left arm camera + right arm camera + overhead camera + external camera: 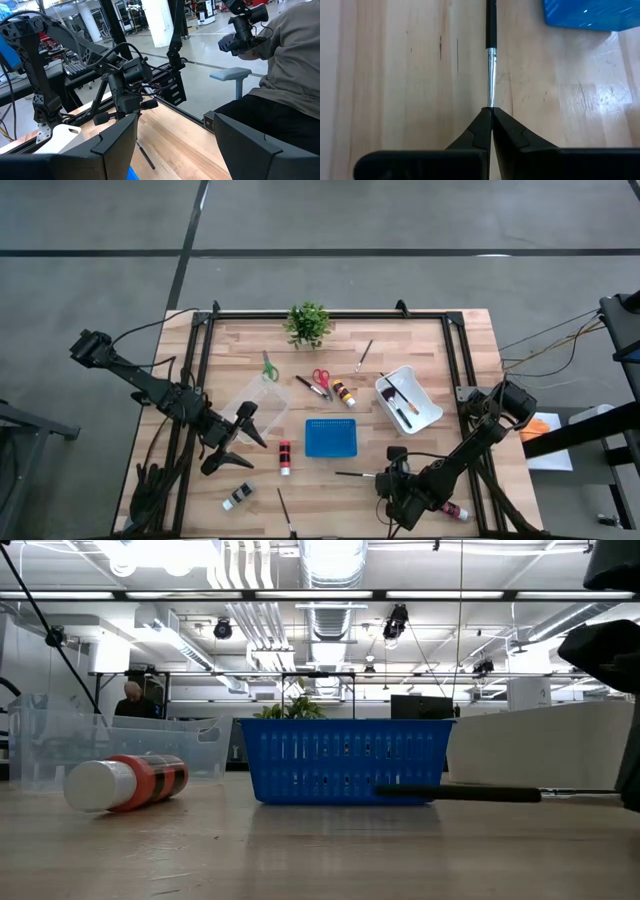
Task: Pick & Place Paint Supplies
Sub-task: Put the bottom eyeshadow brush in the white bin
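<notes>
Two dark arms work over the wooden table (pixel 430 350). At the near edge, the right gripper (pixel 491 111) is low over the boards, its fingers pressed together on the thin metal end of a black-handled brush (pixel 491 30) that is held level just above the wood and points toward the blue basket (pixel 331 437). In the low view this brush (pixel 460 794) is just in front of that basket (pixel 345 760). The left gripper (pixel 228 448) hangs above the table beside the clear plastic bin (pixel 262 402), its fingers (pixel 117 135) spread apart and holding nothing.

Near the basket's left side lies a red paint bottle (pixel 285 457) on its side, and a black-and-white bottle (pixel 238 496) lies nearer the front edge, with another thin brush (pixel 284 510) close by. A further bottle (pixel 455 511) lies beside the right arm. Red-handled scissors (pixel 320 379), an orange bottle (pixel 344 393) and a dark brush (pixel 312 387) sit together mid-table; green-handled scissors (pixel 269 368) lie by the bin. A white tray (pixel 421 402) holds brushes (pixel 401 402). A potted plant (pixel 308 324) stands at the far edge.

A seated person (pixel 280 75) shows beyond the table in the left wrist view.
</notes>
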